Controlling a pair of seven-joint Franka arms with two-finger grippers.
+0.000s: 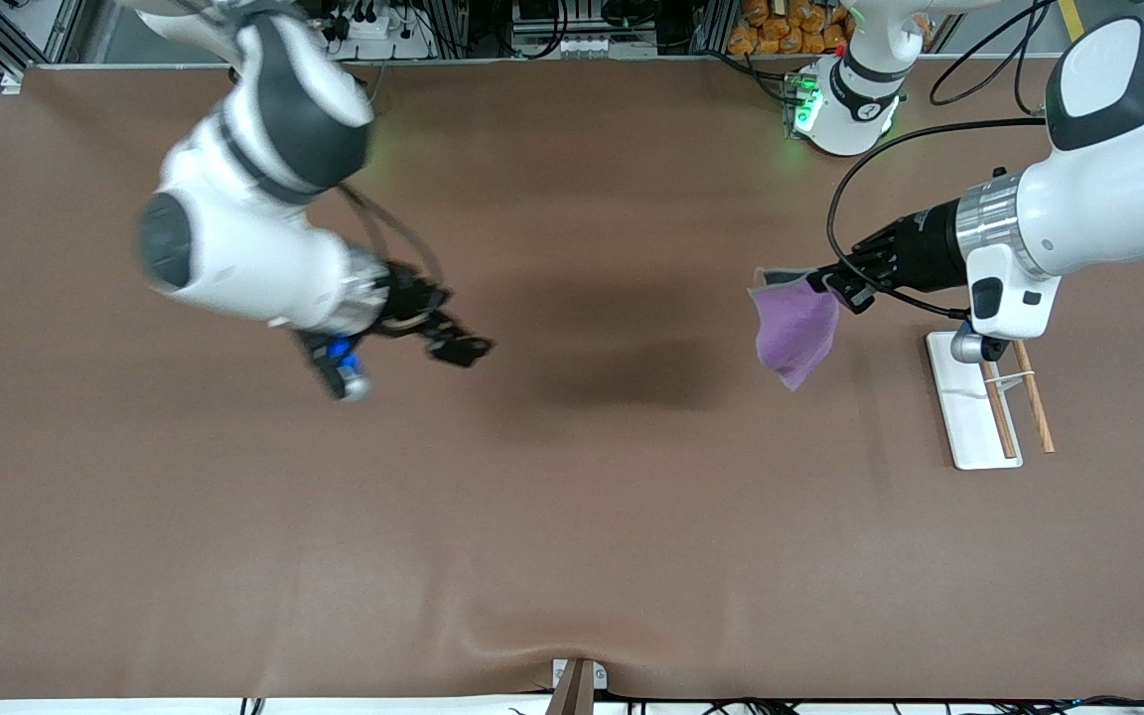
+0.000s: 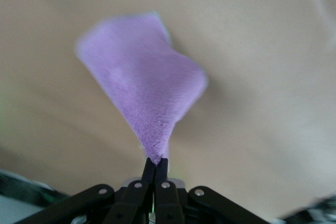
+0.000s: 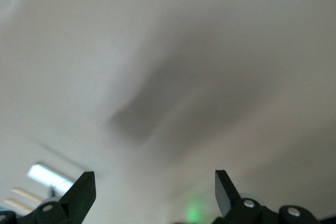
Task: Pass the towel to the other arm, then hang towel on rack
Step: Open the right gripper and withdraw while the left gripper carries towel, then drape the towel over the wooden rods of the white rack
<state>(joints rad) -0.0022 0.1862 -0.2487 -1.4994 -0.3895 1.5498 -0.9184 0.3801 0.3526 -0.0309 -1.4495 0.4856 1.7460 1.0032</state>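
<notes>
Your left gripper (image 1: pixel 830 286) is clenching one corner of the towel (image 1: pixel 795 333), dangling it above the table (image 1: pixel 572 516) beside the rack (image 1: pixel 969 417); your right gripper (image 1: pixel 453 338) is hanging released and empty over the right arm's end

High front camera faces the arms across the table (image 1: pixel 572 516) — wrist cameras look closely along their pincers

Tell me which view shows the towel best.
The left wrist view: the towel fills it, pinched at one corner by the shut left claw. The front view shows it small, hanging beside the rack. The right wrist view misses it.
</notes>
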